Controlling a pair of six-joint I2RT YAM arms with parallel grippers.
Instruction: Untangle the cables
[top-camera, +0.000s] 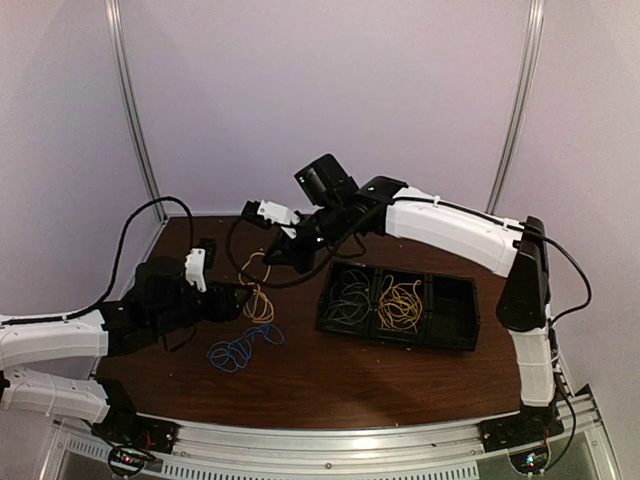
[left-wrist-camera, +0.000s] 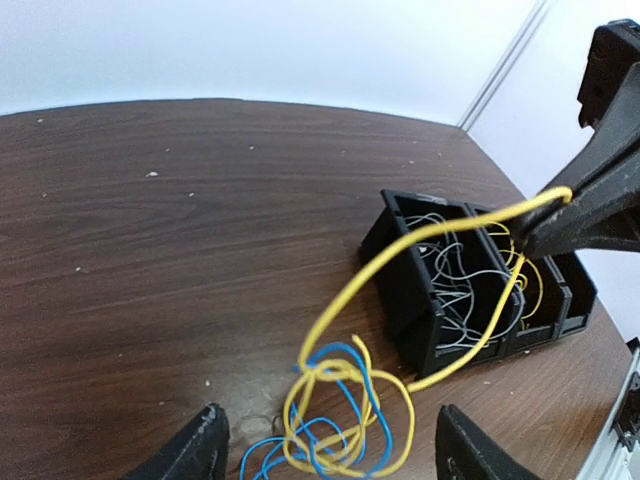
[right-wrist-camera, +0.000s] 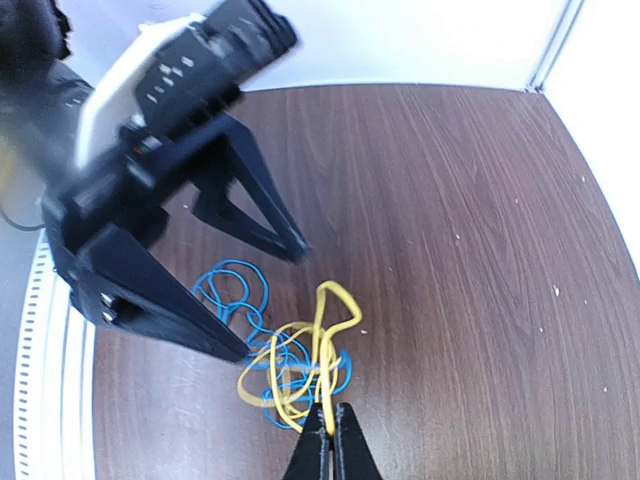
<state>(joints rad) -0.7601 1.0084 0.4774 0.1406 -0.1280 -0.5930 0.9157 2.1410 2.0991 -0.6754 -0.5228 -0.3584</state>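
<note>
The yellow cable (top-camera: 260, 303) and blue cable (top-camera: 238, 352) lie knotted together on the brown table (top-camera: 300, 385), left of centre. The blue one trails toward the near edge, and the yellow loops cross through it. One yellow strand rises out of the knot in a long arc to my right gripper (right-wrist-camera: 328, 425). Its fingers are pinched tight on that strand above the table, with the wire running straight up between the tips. My left gripper (left-wrist-camera: 330, 425) is spread wide, with a finger on each side of the knot and low over it. I cannot tell whether either finger touches a wire. To the right, apart from the tangle, sits a black tray (top-camera: 455, 343) with divided compartments. Grey cables (top-camera: 350, 293) are coiled in its left compartment, and a second yellow bundle (top-camera: 400, 305) is in the one beside it. The right wrist view shows small marks on the left wrist's housing, too blurred for me to read.
</note>
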